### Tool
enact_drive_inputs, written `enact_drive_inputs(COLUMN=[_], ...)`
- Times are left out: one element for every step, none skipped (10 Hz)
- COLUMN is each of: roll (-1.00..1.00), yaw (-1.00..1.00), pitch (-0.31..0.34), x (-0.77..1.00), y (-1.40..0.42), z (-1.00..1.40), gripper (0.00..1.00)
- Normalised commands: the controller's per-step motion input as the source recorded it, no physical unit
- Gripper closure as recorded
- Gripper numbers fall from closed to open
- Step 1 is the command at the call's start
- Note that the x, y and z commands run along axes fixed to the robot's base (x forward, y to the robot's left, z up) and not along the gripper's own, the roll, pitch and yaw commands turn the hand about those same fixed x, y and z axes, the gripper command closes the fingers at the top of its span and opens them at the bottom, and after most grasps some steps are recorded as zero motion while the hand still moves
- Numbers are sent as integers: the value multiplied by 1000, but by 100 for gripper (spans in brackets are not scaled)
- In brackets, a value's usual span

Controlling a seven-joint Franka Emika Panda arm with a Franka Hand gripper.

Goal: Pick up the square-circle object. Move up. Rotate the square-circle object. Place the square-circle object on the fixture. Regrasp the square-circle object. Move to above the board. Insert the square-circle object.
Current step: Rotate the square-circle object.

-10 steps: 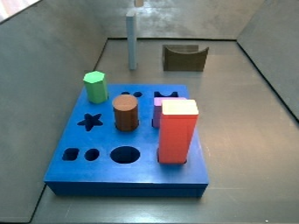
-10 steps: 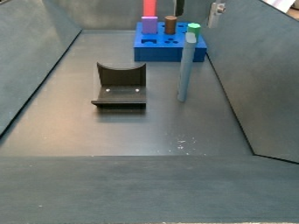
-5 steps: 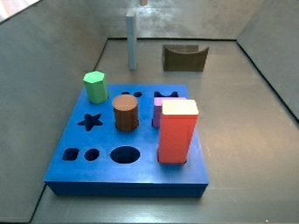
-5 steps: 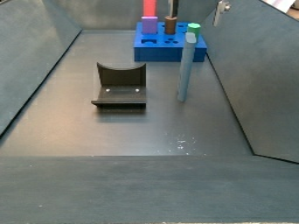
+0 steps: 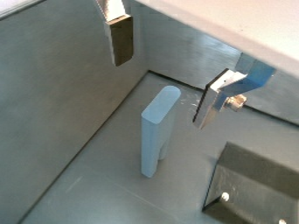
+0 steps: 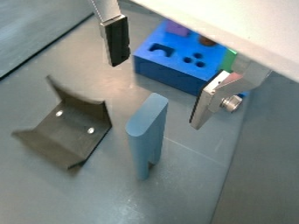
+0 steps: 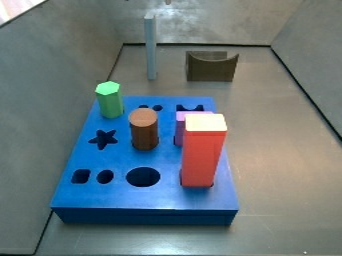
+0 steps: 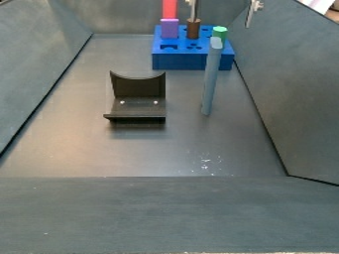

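The square-circle object, a slim pale steel-blue peg [image 7: 151,46], stands upright on the dark floor beside the fixture [image 7: 211,65]; it shows in the other side view [image 8: 209,77] and both wrist views [image 5: 159,129] [image 6: 146,140]. The gripper [image 5: 167,68] [image 6: 163,70] is open and empty, high above the peg's top, with one finger [image 5: 121,39] on either side. In the side views only its tip shows at the top edge [image 7: 162,4] [image 8: 255,8]. The blue board [image 7: 147,175] [image 8: 185,55] [image 6: 181,63] lies apart from the peg.
On the board stand a green hexagonal peg [image 7: 108,98], a brown cylinder [image 7: 143,129], a purple block [image 7: 181,124] and a tall red block [image 7: 203,150]. Grey walls enclose the floor. The fixture also shows in the other views [image 8: 137,97] [image 6: 65,131] [image 5: 260,188].
The gripper has shifted slightly at the top edge of the side views. The peg and the other pieces have not moved.
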Motion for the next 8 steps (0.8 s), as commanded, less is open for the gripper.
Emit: enact_drive_inputs(roll=[-124,-124,-124,-123,-123,-121,-118,-105], yaw=[970,718,556,316,205,111,76,54], pitch=[64,62,61,60,59,59,48,-2], x=[21,23,23,25,25,0,9,37], y=[-2,-2,-2,-2,-2,0,1,6], z=[-4,-3,-2,-1,-1,-1000,-1000,-1000], gripper=[0,0,0,0,0,0,0,0])
